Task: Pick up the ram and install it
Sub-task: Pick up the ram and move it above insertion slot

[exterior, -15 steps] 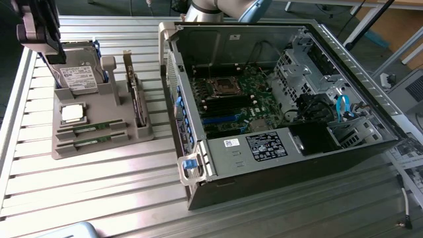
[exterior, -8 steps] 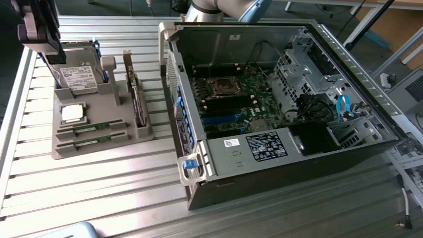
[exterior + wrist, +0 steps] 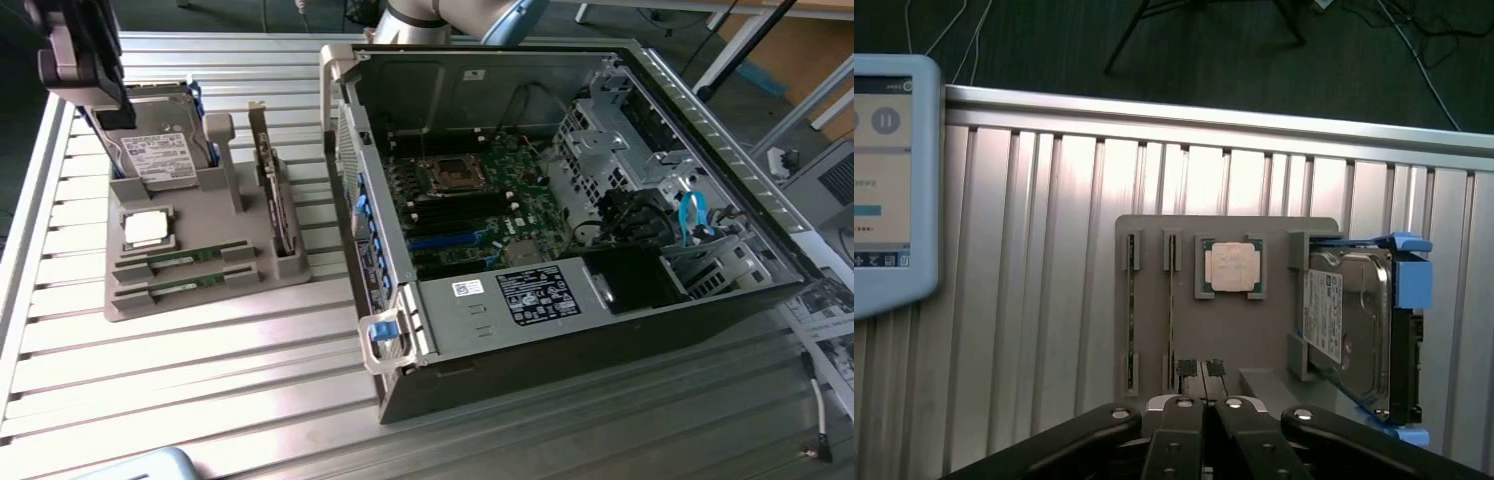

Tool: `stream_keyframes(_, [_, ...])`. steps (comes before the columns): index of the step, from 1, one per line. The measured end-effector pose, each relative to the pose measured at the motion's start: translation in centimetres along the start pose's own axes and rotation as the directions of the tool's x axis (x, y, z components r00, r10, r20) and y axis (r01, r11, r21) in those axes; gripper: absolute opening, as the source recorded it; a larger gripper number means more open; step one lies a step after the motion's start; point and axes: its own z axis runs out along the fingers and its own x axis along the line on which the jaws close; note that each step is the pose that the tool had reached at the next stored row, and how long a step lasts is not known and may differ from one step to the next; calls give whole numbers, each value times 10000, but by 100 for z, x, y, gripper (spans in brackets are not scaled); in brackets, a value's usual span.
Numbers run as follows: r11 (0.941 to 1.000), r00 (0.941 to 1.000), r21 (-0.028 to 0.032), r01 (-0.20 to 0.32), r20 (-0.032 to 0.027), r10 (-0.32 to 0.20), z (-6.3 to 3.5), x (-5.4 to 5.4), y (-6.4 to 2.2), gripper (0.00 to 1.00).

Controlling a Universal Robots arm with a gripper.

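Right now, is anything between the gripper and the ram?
Nothing visible. The shut gripper hangs above the holder, and both ram sticks lie uncovered in their slots. The card stands at the holder's edge, off to one side of them.

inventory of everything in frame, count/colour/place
ram sticks: two, green, lying in slots of the tray
tray: one, grey, on the table at the exterior view's left
hard drive: one, silver in a blue carrier, upright on the tray
processor: one, silver, flat in the tray between drive and ram
expansion card: one, dark, on edge at the tray's case side
computer case: one, grey, open, at the exterior view's right
motherboard: one, green, inside the case
tablet: one, light blue frame, on the table
table: one, ribbed aluminium
arm: one, grey, behind the case
hand: one, black, shut, empty, above the tray
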Motion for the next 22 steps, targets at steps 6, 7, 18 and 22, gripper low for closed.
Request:
stream_keyframes(6, [10000,10000,29,9,-2,-9,0,0,0,10])
stream_keyframes(7, [10000,10000,29,9,-2,-9,1,0,0,10])
stream_keyframes(18, [10000,10000,29,9,-2,-9,90,2,-2,10])
stream_keyframes(22, [10000,10000,29,9,-1,-9,141,3,-4,10])
